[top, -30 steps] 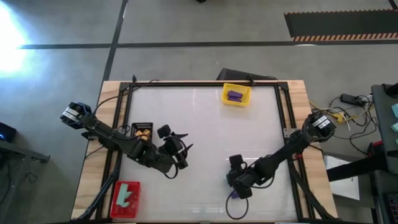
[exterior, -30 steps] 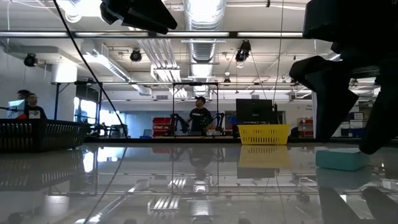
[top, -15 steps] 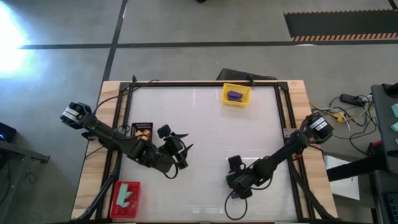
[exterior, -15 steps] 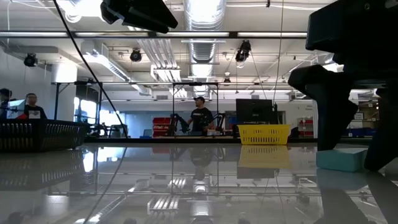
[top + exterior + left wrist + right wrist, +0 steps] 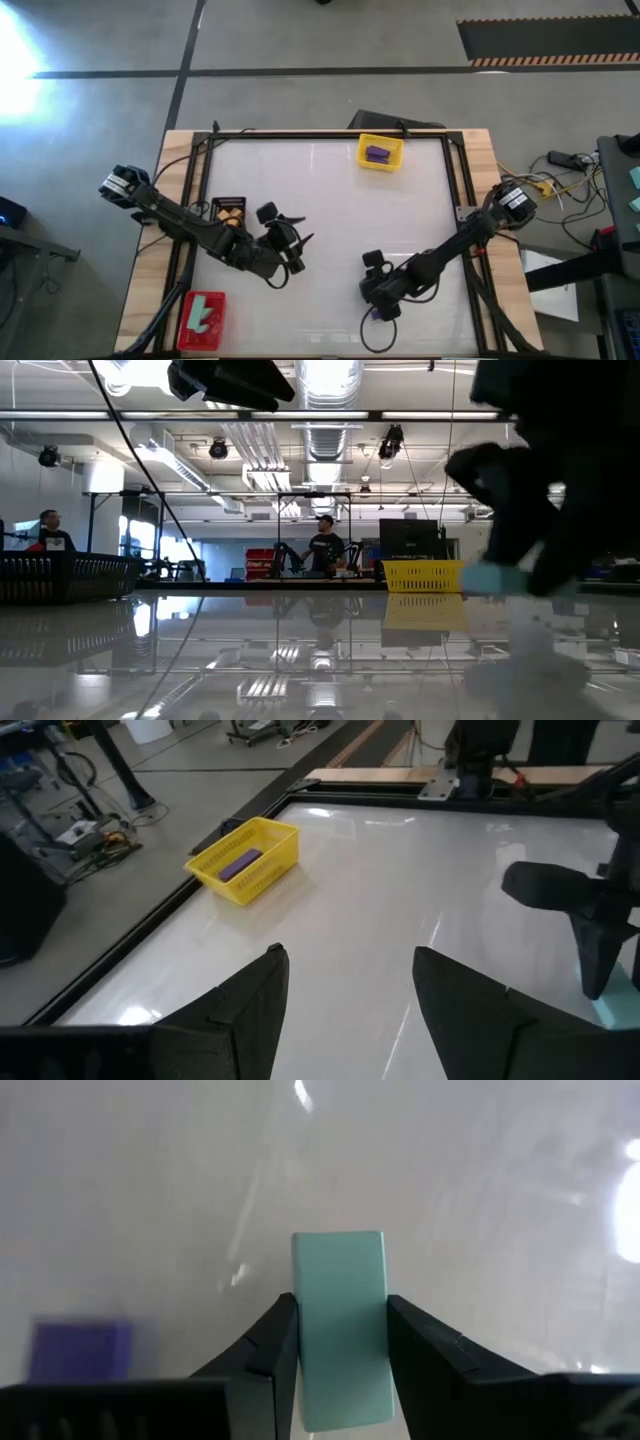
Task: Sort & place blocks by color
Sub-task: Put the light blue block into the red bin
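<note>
Near the surface's (image 5: 330, 190) front edge, right of centre, the right tool (image 5: 338, 1342) pinches a mint-teal block (image 5: 338, 1325) between its fingers, with a purple block (image 5: 78, 1352) just beside it. The left tool (image 5: 350, 990) hangs spread toward the front-left, holding nothing.

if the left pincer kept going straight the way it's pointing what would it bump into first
Probably the right arm, which crosses just ahead of the open left pincer over bare table. The yellow tray sits off to one side. Depth is hard to judge.
</note>
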Tool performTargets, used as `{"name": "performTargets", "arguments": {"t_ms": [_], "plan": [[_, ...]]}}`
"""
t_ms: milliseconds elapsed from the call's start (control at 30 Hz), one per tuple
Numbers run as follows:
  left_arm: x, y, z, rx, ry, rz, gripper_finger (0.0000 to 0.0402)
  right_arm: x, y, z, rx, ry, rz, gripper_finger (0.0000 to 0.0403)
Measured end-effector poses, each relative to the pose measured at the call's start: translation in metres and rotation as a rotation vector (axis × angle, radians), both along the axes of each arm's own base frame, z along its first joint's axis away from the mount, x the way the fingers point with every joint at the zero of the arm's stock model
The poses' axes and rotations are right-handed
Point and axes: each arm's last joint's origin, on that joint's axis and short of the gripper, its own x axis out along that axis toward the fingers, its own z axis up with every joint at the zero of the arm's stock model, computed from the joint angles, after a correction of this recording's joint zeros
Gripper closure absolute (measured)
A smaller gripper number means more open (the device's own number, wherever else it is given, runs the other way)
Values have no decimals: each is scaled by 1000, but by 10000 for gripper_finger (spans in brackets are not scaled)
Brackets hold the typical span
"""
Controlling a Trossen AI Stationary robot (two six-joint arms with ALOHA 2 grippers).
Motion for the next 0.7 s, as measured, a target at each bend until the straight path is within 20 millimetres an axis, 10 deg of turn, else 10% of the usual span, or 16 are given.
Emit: {"name": "performTargets", "arguments": {"t_ms": [700], "plan": [[0,-47,31,179,-182,-373,203,7,-13,62,111,-962,4,292]]}}
